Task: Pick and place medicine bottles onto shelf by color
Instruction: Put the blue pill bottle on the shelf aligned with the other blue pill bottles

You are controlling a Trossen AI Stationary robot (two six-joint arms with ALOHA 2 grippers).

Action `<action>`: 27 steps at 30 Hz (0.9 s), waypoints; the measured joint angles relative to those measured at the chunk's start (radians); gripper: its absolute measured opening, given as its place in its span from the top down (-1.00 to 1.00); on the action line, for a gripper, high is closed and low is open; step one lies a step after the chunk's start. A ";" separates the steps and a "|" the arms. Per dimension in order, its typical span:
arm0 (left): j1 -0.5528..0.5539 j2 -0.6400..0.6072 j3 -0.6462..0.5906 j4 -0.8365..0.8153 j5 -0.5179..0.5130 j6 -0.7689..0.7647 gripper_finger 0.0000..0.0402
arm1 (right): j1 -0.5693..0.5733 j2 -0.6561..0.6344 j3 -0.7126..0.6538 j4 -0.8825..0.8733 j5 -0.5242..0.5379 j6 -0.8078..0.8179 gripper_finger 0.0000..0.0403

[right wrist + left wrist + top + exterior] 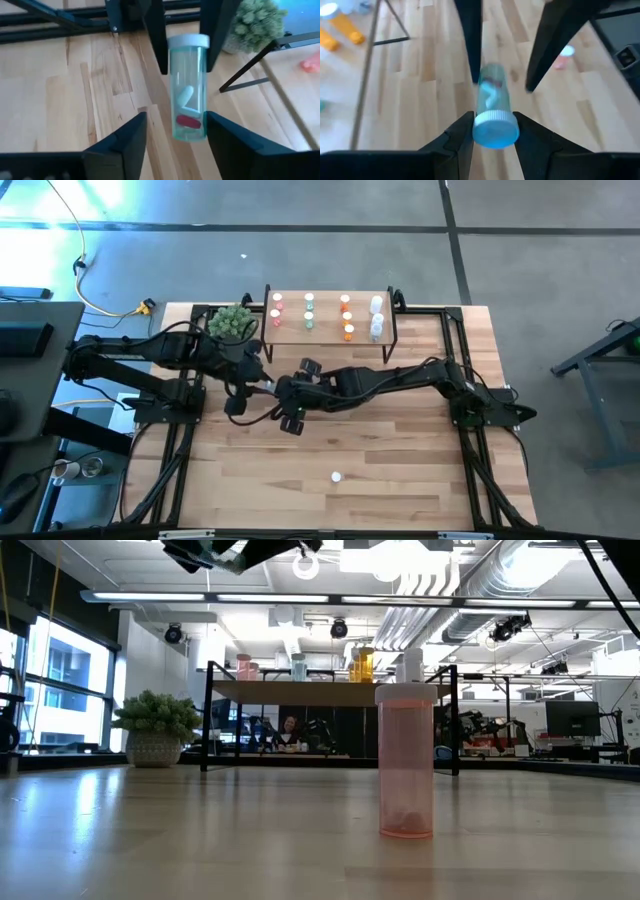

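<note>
Handover step, frame centre: green bottle (pixel 492 117) clamped at cap by left end effector (pixel 492 131), right end effector (pixel 174 130) parted around its base; next, carry to shelf (pixel 330 320).

One camera looks straight down on the table (pixel 400 460); another sits low at its surface, facing the shelf (pixel 330 692). Both wrist cameras closely share one clear bottle (pixel 492 112).

Ten shelved bottles (pixel 345 301) (one plant (pixel 232 322)).
</note>
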 joint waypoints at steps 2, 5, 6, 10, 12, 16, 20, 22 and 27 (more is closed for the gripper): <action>0.001 0.000 0.000 -0.003 -0.028 0.004 0.43 | -0.004 -0.023 0.000 -0.018 0.009 -0.001 0.02; 0.002 0.000 0.000 -0.006 -0.055 0.015 0.43 | -0.009 -0.052 0.000 -0.066 0.049 0.000 0.01; 0.002 0.000 0.000 -0.006 -0.057 0.021 0.43 | -0.011 -0.060 0.000 -0.074 0.056 -0.001 0.01; 0.003 0.000 0.000 -0.005 -0.074 0.028 0.43 | -0.026 -0.079 0.000 -0.090 0.069 -0.031 0.01; 0.004 0.000 0.000 -0.005 -0.093 0.036 0.43 | -0.034 -0.087 0.000 -0.115 0.078 -0.042 0.01; 0.024 0.000 0.000 -0.004 -0.106 0.056 0.43 | -0.056 -0.112 0.000 -0.174 0.097 -0.042 0.01; 0.056 0.000 0.000 -0.004 -0.107 0.085 0.43 | -0.085 -0.142 0.000 -0.194 0.129 -0.048 0.01; 0.076 0.000 0.000 -0.006 -0.110 0.097 0.43 | -0.100 -0.155 0.000 -0.194 0.129 -0.060 0.01; 0.133 0.000 0.001 -0.030 -0.113 0.133 0.43 | -0.146 -0.183 0.001 -0.206 0.118 -0.113 0.01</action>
